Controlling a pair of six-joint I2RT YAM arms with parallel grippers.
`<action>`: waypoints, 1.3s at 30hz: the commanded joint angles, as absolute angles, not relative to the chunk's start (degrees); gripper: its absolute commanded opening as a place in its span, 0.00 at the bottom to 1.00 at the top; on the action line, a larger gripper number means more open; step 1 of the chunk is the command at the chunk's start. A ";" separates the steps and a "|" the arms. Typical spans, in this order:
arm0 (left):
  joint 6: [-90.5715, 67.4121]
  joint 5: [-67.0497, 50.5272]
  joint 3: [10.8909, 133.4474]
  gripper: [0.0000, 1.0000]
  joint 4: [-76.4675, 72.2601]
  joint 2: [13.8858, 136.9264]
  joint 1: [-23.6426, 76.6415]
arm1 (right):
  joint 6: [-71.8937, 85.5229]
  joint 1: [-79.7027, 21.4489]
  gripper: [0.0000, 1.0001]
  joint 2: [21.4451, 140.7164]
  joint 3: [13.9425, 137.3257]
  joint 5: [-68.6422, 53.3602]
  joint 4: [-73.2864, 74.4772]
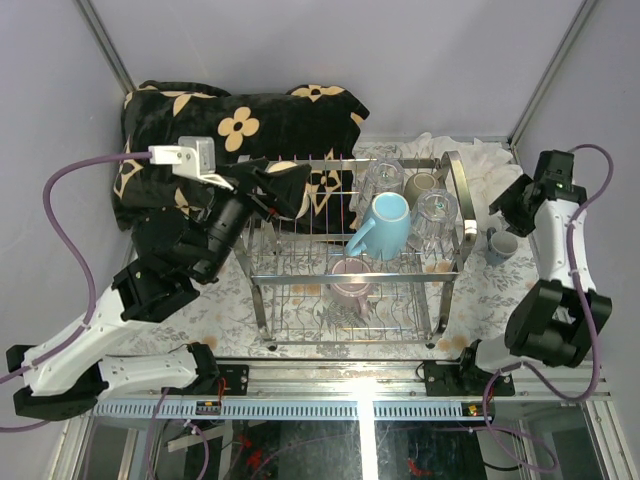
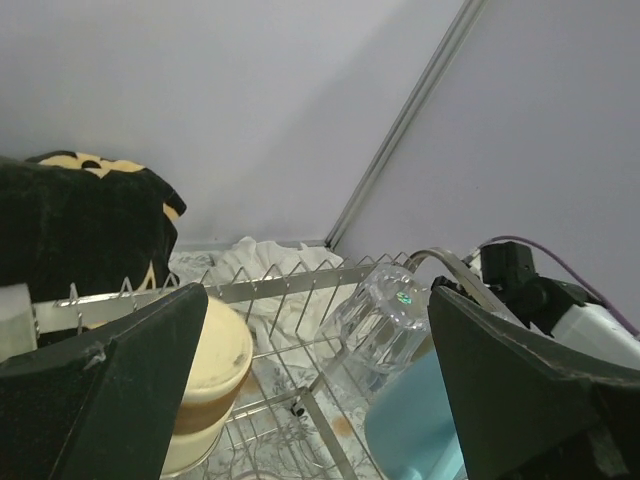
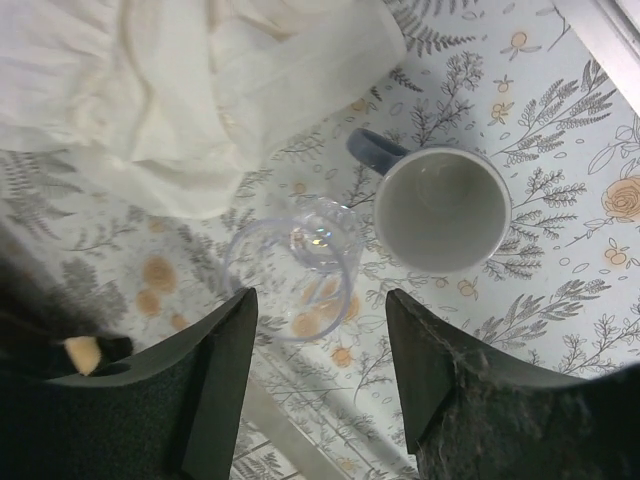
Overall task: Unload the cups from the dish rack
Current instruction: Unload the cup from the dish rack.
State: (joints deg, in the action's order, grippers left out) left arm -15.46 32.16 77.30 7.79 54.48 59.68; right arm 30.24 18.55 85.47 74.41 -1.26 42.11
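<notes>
The chrome wire dish rack (image 1: 452, 262) stands mid-table. In it are a light blue mug (image 1: 385, 222), two upturned clear ribbed glasses (image 1: 383, 178) (image 1: 435, 215), a beige cup (image 1: 422, 185) and a pink mug (image 1: 350, 277). My left gripper (image 1: 285, 190) is open and empty over the rack's back left. In the left wrist view it (image 2: 315, 390) has a cream cup (image 2: 205, 390) by its left finger, and a glass (image 2: 385, 320) and the blue mug (image 2: 420, 420) toward its right finger. My right gripper (image 3: 320, 300) is open above a clear glass (image 3: 295, 265) standing upright beside a grey-blue mug (image 3: 440, 208) on the tablecloth.
A black cushion with tan flowers (image 1: 230, 120) lies behind the rack on the left. A crumpled white cloth (image 1: 480, 160) lies at the back right, also in the right wrist view (image 3: 150, 90). Enclosure walls stand close on three sides.
</notes>
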 commanded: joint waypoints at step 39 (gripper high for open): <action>-5.04 -10.81 94.18 1.00 22.90 74.48 59.49 | 34.89 18.56 0.68 66.66 77.91 -13.80 39.84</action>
State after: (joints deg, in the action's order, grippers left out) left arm -6.17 -9.67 93.12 24.53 74.15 59.66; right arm 34.54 18.55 68.73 77.97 -11.73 41.52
